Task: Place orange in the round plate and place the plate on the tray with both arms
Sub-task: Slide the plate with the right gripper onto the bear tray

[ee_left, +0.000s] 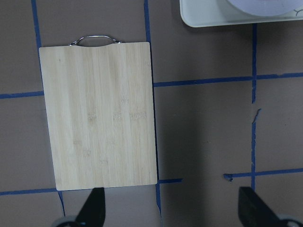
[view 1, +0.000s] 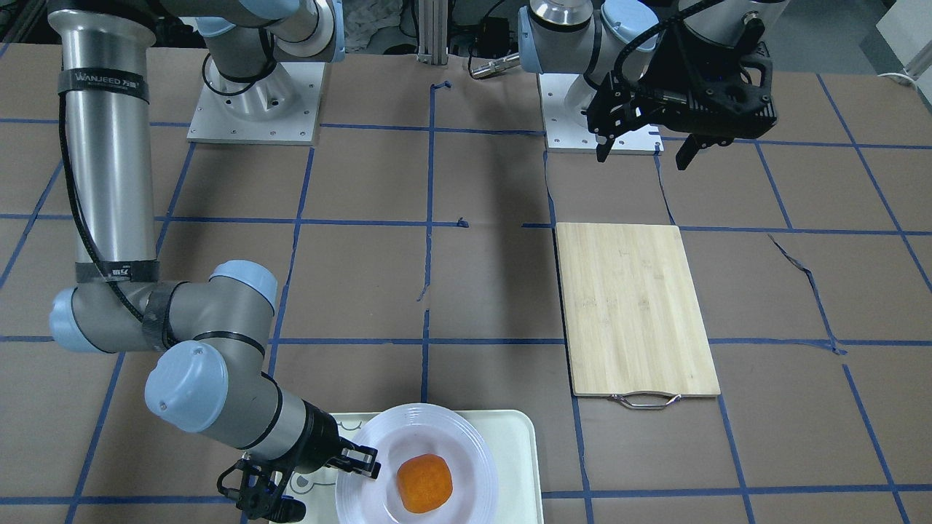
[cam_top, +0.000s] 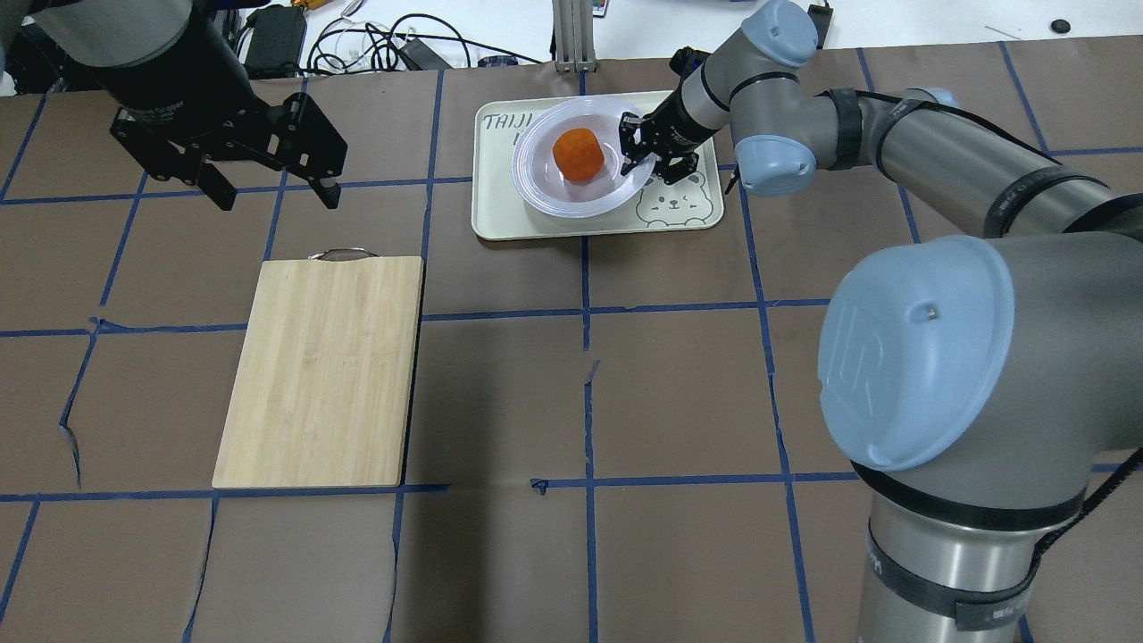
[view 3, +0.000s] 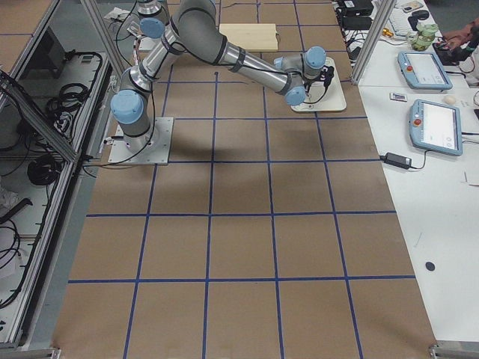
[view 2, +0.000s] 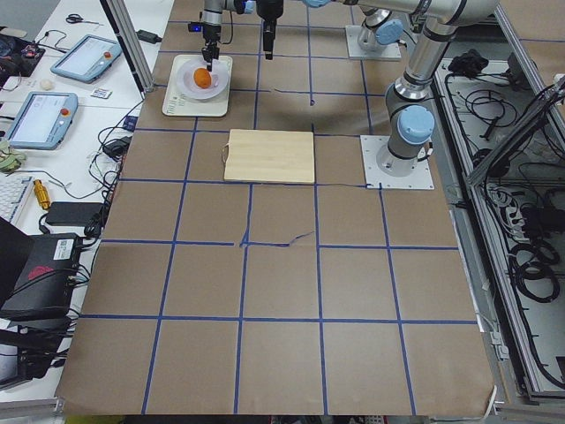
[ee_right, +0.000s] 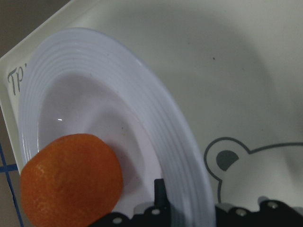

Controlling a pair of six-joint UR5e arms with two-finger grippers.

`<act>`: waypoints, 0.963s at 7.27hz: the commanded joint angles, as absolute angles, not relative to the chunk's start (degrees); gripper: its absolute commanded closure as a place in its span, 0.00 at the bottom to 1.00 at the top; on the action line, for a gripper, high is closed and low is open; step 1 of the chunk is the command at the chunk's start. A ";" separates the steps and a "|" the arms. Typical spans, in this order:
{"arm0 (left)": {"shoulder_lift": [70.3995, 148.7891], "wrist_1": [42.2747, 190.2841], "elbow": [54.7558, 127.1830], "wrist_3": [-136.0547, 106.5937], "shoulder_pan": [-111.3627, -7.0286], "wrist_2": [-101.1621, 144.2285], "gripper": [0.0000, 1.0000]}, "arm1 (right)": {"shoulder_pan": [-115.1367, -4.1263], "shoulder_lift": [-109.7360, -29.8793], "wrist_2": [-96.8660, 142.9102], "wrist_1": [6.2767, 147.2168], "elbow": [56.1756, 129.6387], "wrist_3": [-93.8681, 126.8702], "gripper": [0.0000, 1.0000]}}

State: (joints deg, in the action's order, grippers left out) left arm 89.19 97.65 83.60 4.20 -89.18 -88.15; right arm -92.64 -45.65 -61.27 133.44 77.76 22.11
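Note:
The orange [cam_top: 578, 154] lies in the sunken centre of the white round plate [cam_top: 540, 174], and the plate is over the cream tray [cam_top: 688, 210] with the bear face. My right gripper [cam_top: 645, 161] reaches in from the right, its fingers clasping the plate's rim. In the right wrist view the rim [ee_right: 187, 156] passes between the fingers, and the orange [ee_right: 71, 182] is just to their left. My left gripper [cam_top: 277, 198] hangs open and empty above the table, well left of the tray. Its fingertips [ee_left: 94, 208] show wide apart in the left wrist view.
A bamboo cutting board [cam_top: 321, 366] with a metal handle lies left of the tray, below my left gripper. Blue tape lines grid the brown table cover. Cables, tablets and other gear sit on the white bench [view 2: 53, 97] beyond the tray's side of the table.

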 commanded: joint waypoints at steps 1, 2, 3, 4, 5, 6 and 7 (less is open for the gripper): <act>89.30 97.65 83.67 4.13 -89.21 -88.15 0.00 | -92.64 -45.35 -61.17 133.51 77.87 22.15 0.84; 89.47 97.65 83.85 4.04 -89.12 -88.15 0.00 | -92.64 -45.26 -60.39 133.68 77.87 22.06 0.83; 89.47 97.65 84.02 4.04 -89.12 -88.15 0.00 | -92.64 -45.35 -60.55 133.94 77.96 22.06 0.67; 89.56 97.65 84.11 4.04 -89.12 -88.15 0.00 | -92.64 -45.70 -61.77 134.47 77.78 21.89 0.31; 89.73 97.65 84.20 4.04 -89.12 -88.07 0.00 | -92.46 -46.66 -66.05 135.95 77.61 21.28 0.03; 89.74 97.65 84.37 4.04 -89.12 -88.07 0.00 | -92.11 -48.76 -69.23 135.88 77.43 19.88 0.02; 89.74 97.56 84.81 3.96 -89.12 -87.98 0.00 | -91.59 -50.00 -71.69 134.92 77.08 15.77 0.00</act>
